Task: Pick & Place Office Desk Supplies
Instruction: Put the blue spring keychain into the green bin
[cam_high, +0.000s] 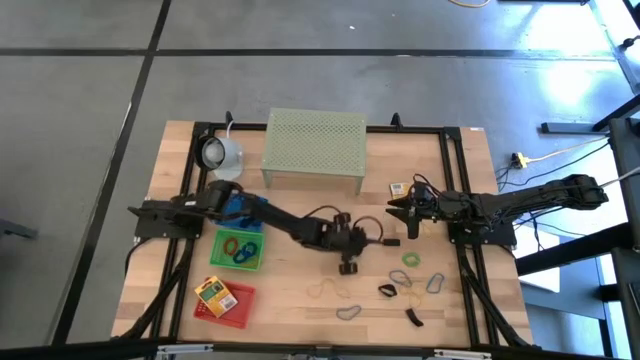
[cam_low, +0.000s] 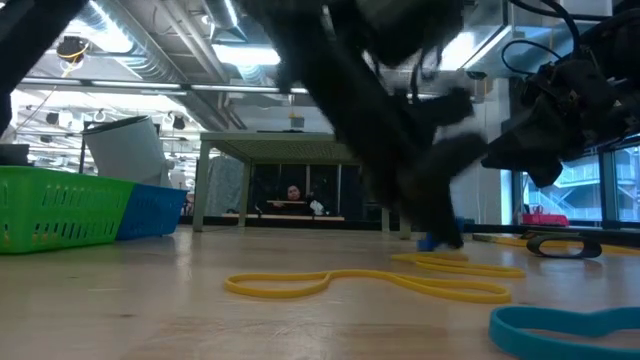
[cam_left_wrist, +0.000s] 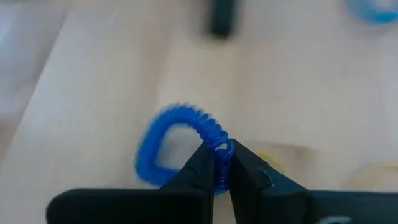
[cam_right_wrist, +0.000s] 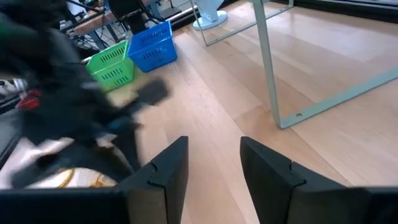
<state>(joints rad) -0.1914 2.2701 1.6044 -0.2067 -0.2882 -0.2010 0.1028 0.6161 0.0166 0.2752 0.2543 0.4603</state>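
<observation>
My left gripper (cam_high: 349, 266) reaches to the table's middle near the front and is shut on a blue coiled loop (cam_left_wrist: 180, 140); it also shows in the low view (cam_low: 437, 238). My right gripper (cam_high: 404, 214) hovers open and empty at the right, its fingers (cam_right_wrist: 168, 168) apart above bare wood. Loose loops lie flat on the table: a tan one (cam_high: 322, 290), a green one (cam_high: 412, 260), a grey one (cam_high: 348, 312), blue and grey ones (cam_high: 436, 284). Black clips (cam_high: 387, 291) lie among them. A yellow printed box (cam_high: 212, 291) sits in the red basket (cam_high: 240, 305). My left gripper pinches the blue loop's coiled band (cam_left_wrist: 222, 155) between its two fingers at one spot on its ring. The fingers come from above, pointing down, across the band. The rest of the loop spreads out ahead of the fingers just above the wood; whether it rests there I cannot tell.
A green basket (cam_high: 238, 249) with loops and a blue basket (cam_high: 237, 207) stand at the left. The pale green mesh stand (cam_high: 314, 146) and a white round lamp-like object (cam_high: 218, 153) stand at the back. A small yellow box (cam_high: 397, 188) lies beside the stand.
</observation>
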